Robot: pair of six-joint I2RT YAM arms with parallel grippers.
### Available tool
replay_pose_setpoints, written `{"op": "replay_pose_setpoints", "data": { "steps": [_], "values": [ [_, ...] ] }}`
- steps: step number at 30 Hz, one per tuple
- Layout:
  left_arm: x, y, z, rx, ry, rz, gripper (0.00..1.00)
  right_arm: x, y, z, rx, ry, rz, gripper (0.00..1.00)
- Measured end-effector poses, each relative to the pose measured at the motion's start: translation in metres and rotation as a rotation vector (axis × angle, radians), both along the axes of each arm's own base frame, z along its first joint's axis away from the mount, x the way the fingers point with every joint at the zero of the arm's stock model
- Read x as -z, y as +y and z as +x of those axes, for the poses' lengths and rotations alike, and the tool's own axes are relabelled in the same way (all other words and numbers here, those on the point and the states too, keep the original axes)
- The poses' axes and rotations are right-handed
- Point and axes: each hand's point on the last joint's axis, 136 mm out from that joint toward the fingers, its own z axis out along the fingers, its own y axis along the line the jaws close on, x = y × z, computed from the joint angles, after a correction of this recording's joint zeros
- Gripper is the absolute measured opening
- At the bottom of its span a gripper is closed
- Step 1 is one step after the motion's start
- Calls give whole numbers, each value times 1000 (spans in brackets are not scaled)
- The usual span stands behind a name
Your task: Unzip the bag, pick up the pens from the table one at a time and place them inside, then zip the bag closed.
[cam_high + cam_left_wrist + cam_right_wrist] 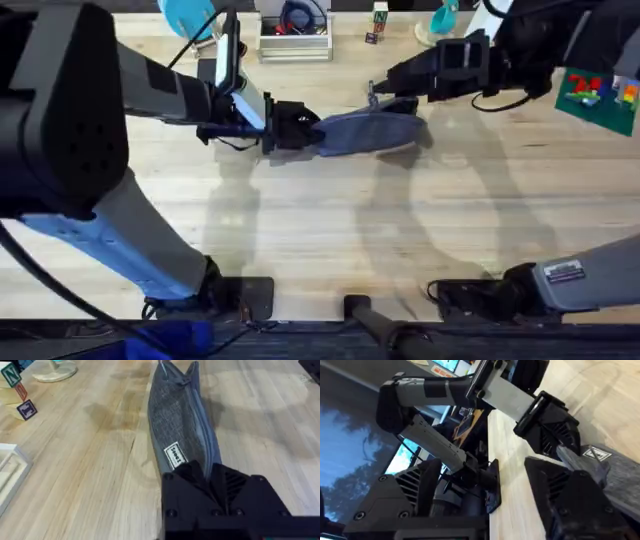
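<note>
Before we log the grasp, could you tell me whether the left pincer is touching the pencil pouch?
Touching. The left wrist view shows the left pincer closed on the near end of the grey pencil pouch, beside its label, with the fabric pinched between the fingers.

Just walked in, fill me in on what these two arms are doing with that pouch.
Both arms are working on the blue-grey bag, which is held just above the table. The left gripper is clamped on one end of it, pinning it in place. The right gripper is at the opposite end, by the zipper's end; whether it grips anything cannot be told. In the left wrist view the zipper looks closed along most of its length. Blocks and a tray sit at the far edge.
</note>
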Motion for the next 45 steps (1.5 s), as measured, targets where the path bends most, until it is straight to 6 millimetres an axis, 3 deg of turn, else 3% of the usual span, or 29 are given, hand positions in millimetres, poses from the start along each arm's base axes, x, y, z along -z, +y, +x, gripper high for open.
{"op": "replay_pose_setpoints", "data": {
  "steps": [10,19,26,34,45],
  "values": [
    [0,0,0,0,0,0,42,-2,0,-1,2,-11,-12,996],
    [0,0,0,0,0,0,41,-35,2,-18,33,-189,-112,997],
    [0,0,0,0,0,0,41,-45,-2,-23,105,-256,-241,997],
    [0,0,0,0,0,0,41,-39,8,-32,171,-329,-464,997],
    [0,0,0,0,0,0,41,-8,15,-35,264,-273,-748,997]
  ]
}}
